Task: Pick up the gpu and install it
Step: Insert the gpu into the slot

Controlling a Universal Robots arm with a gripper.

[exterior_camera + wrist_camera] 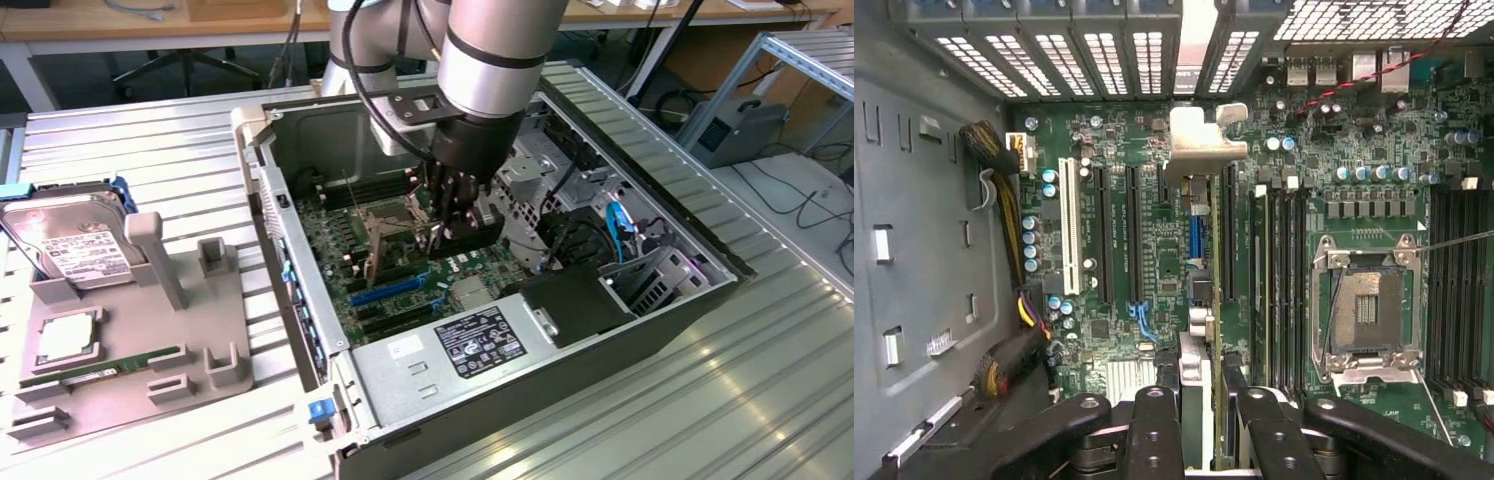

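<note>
Arm reaching down into case [641,330], gripper [1199,400] clasping gpu [1197,230] over motherboard [1154,250]

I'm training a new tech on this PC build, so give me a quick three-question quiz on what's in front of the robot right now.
1. True or false: the hard drive lies inside the computer case.
2. Multiple choice: what sits between the fingers? A) the gpu B) the RAM stick C) the hard drive
3. Short answer: where is the green RAM stick?

Key
1. False. The hard drive rests on the grey tray, at the exterior view's left, outside the computer case.
2. A. The gpu is held edge-on over the motherboard.
3. On the grey tray, outside the case.
</note>
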